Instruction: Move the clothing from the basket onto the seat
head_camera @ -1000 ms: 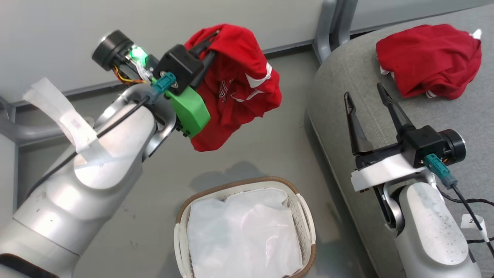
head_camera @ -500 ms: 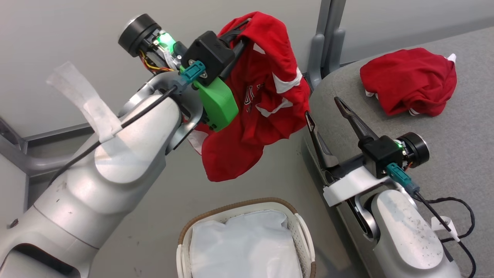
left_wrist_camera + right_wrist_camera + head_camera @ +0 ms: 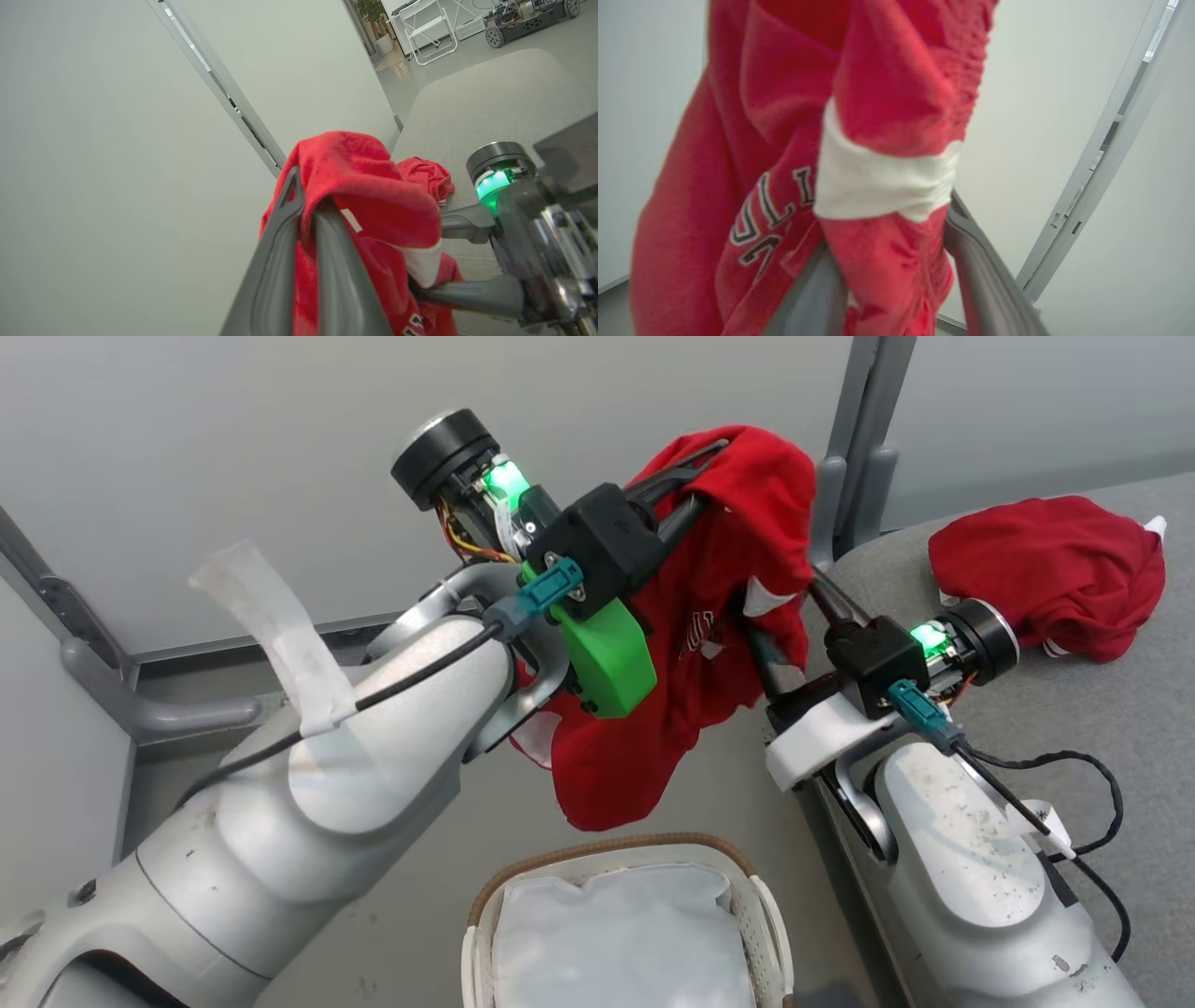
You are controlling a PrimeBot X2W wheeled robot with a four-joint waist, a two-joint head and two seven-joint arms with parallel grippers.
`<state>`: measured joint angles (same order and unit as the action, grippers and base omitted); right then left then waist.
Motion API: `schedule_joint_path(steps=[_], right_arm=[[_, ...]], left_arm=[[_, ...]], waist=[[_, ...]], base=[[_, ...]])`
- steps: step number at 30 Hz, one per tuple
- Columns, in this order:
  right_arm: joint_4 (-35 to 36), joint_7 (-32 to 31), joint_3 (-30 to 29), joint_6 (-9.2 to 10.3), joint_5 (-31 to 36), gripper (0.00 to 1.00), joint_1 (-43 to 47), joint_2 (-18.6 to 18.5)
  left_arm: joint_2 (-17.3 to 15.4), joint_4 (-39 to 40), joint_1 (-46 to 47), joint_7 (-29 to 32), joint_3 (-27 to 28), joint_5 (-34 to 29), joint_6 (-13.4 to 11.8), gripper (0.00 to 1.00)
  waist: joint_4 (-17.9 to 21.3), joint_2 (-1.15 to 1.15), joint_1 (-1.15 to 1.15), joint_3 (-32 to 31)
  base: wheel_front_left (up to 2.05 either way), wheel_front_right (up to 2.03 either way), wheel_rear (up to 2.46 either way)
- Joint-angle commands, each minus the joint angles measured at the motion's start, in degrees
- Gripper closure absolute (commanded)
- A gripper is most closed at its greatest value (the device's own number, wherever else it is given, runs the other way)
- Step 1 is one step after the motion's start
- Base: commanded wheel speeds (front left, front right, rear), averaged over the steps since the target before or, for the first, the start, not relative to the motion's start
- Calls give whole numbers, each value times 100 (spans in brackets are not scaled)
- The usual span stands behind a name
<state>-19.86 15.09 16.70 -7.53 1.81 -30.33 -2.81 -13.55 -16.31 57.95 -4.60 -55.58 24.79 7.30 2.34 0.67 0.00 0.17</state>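
Left gripper [image 3: 695,476] was pressed together on the garment [image 3: 766,485] and held it in the air, clear of the basket [image 3: 597,854] and just short of the seat [image 3: 1148,709]. The red cloth draped over the fingertips and hung down past the green wrist block. The right gripper [image 3: 789,621] had its fingers apart on either side of a lower fold. They touched the cloth, but had not yet pinched it. The second garment [image 3: 1046,574] lay bunched on the seat, near its far edge.

The seat was grey fabric, the floor [image 3: 411,933] smooth grey, and the wall [image 3: 233,448] pale and plain. A grey post [image 3: 864,439] rose close behind the garment, at the seat's corner.

The head view showed the basket below the hanging cloth, with a white liner [image 3: 621,933] inside and its near end cut by the frame. The left wrist view looked past the seat's rounded end to a white chair [image 3: 427,32], a plant [image 3: 371,9] and a wheeled rig [image 3: 528,18]. The right wrist view, somewhat blurred, showed a white band and outlined letters on the cloth.

The seat's curved edge ran just beside the right arm. Bare cushion lay between that edge and the second garment.
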Motion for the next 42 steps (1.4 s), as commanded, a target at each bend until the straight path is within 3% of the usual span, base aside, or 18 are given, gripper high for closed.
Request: schedule_joint_path(steps=[1, 8, 9, 10, 11, 12, 13, 14, 21, 33, 37, 42], right_arm=[[-37, 12, 7, 8, 25, 100, -79, -17], [-44, 12, 29, 8, -45, 100, -157, -17], [-32, 12, 24, 8, -42, 100, -159, -17], [-17, 12, 13, 8, -45, 100, -158, -17], [-3, 12, -7, 8, -43, 100, -157, -17], [12, 12, -33, 8, -28, 100, -155, -18], [22, 12, -57, 8, -11, 100, -152, -17], [35, 12, -86, 8, 9, 100, -149, -17], [121, 12, -300, 8, 103, 100, -63, -17], [148, 12, -651, 8, 294, 100, 151, -17], [180, 12, -724, 8, 291, 100, 126, -18], [240, 12, -796, 8, 328, 100, 7, -20]], left_arm=[[-41, 77, -115, -38, -1, 44, -34, 100], [-163, 227, -677, -235, 132, 314, -267, 100], [-176, 237, -768, -290, 160, 359, -309, 86], [-196, 237, -900, -358, 183, 428, -349, 60], [-212, 231, -1009, -410, 202, 484, -386, 54], [-228, 221, -1134, -486, 225, 540, -419, 25], [-238, 212, -1237, -551, 239, 572, -452, 7], [-234, 199, -1371, -633, 271, 631, -490, 0], [-171, 12, -2268, -969, 444, 968, -630, 0], [4, -337, -3197, -1060, 754, 821, -528, 0], [51, -369, -3308, -1060, 875, 644, -478, 0], [108, -412, -3313, -1055, 991, 452, -401, 0]], waist=[[-52, -67, 0, -25], [-115, -67, 0, -21], [-119, -67, 0, -17], [-124, -67, 0, -11], [-129, -67, 0, -5], [-135, -67, 0, 3], [-138, -67, 0, 10], [-138, -67, 0, 17], [-101, -67, 0, 71], [9, -67, 0, 249], [176, -67, 0, 342], [655, -67, 0, 567]], base=[[0, 0, 0], [0, 0, 0], [0, 0, 0], [0, 0, 0], [0, 0, 0], [0, 0, 0], [0, 0, 0], [0, 0, 0], [0, 0, 0], [0, 0, 0], [0, 0, 0], [0, 0, 0]])
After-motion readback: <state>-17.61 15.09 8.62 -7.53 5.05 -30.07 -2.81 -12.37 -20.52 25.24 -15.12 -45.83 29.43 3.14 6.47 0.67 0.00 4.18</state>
